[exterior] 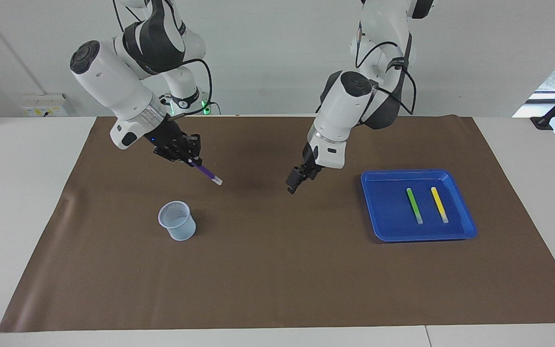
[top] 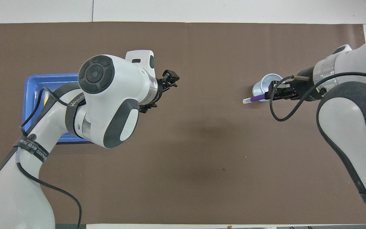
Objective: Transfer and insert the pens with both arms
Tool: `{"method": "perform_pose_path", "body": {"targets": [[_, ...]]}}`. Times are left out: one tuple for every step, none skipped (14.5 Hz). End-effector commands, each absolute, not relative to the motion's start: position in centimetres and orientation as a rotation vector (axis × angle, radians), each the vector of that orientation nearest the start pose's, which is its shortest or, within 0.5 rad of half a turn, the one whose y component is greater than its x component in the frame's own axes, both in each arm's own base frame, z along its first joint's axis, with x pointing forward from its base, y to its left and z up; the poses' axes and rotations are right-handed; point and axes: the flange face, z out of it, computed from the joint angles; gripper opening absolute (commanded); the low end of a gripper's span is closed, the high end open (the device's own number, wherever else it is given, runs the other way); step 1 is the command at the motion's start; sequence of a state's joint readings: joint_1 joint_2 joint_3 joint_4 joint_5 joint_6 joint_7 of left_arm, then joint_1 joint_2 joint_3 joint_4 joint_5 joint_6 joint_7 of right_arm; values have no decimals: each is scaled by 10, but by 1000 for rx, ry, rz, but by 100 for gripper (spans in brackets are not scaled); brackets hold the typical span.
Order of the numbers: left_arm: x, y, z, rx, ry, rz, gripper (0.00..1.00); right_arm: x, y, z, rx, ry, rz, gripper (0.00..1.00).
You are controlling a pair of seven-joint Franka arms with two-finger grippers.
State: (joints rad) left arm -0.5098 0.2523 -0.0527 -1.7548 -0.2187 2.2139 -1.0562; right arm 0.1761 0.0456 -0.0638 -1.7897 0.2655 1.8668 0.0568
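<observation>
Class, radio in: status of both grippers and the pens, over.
Right gripper shut on purple pen, up near the cup. Left gripper open, empty, over mat. Green pen, yellow pen in tray. Nothing blocking.

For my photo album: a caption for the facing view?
Right gripper carries purple pen above mat near cup.

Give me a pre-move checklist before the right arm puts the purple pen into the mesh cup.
1. Right gripper shut on the purple pen: ok.
2. Left gripper open, holding nothing, apart from the pen, over the brown mat between cup and blue tray: ok.
3. Mesh cup upright, mouth unobstructed: ok.
4. Pen above the cup mouth: not ok in the facing view; its whitish tip hangs over the mat, nearer to the robots than the cup.
5. Pen upright for insertion: not ok, it slants steeply.
6. Green pen and yellow pen lying in the tray: ok.
</observation>
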Motion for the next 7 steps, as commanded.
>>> {"method": "perform_pose_path", "body": {"targets": [[544,-301,436,-3299,-763,-10,100,597,73,528,-3026,-190,-68,0],[550,-283,432,-3325,-606,-32,100,606,65,526,-3055,-232,-77,0],[558,-261,428,-3346,-394,-55,100,612,61,524,-3073,-279,-96,0],[562,-241,424,-3343,-259,-71,100,619,58,523,-3077,-302,-128,0],[567,-220,421,-3315,-75,-107,100,622,57,522,-3077,-338,-155,0],[572,-194,414,-3288,14,-109,100,622,59,515,-3082,-381,-148,0],[573,-176,412,-3274,73,-110,100,623,59,509,-3094,-395,-155,0]]}}
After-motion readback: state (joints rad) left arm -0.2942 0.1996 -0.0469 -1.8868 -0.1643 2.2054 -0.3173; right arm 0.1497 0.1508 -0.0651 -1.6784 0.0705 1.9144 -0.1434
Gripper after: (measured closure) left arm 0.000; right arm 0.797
